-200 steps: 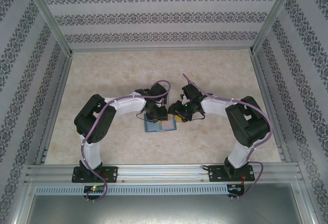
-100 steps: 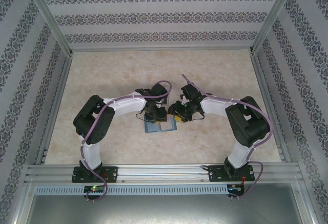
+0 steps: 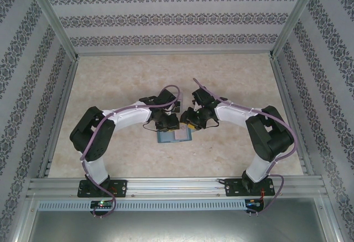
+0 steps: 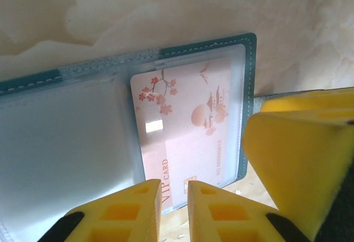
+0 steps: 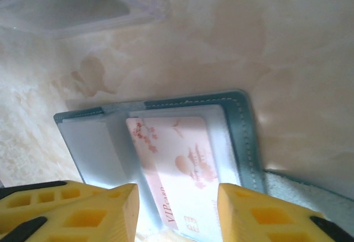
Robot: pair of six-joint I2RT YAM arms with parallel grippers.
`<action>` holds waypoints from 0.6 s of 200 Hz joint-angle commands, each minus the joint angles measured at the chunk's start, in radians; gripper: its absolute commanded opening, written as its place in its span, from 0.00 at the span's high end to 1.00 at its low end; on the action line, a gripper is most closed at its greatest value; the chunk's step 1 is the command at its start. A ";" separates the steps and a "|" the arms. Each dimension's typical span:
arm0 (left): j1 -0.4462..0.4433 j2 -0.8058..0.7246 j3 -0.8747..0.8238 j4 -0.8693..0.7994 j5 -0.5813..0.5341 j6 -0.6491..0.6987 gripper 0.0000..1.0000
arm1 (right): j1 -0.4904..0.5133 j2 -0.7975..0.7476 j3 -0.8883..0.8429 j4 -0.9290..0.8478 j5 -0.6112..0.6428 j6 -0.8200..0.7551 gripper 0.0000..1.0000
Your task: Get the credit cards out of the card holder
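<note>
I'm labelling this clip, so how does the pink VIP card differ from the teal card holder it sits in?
The VIP card is pale pink with blossom print; the card holder is teal with light stitching. The card is smaller, filling one clear pocket; the holder spans two. The card is tucked under plastic; the holder lies open on the table. Both are flat rectangles.

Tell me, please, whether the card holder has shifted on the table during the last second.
No. The card holder lies where it did, just as far from the near aluminium rail.
</note>
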 commanded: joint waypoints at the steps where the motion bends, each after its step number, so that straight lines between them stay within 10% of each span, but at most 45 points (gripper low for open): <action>1: 0.017 -0.021 -0.029 0.086 0.039 -0.042 0.84 | 0.020 -0.002 0.036 -0.037 -0.003 -0.022 0.64; 120: 0.035 0.014 -0.099 0.159 0.063 -0.060 0.79 | 0.029 0.130 0.046 -0.049 0.015 -0.057 0.71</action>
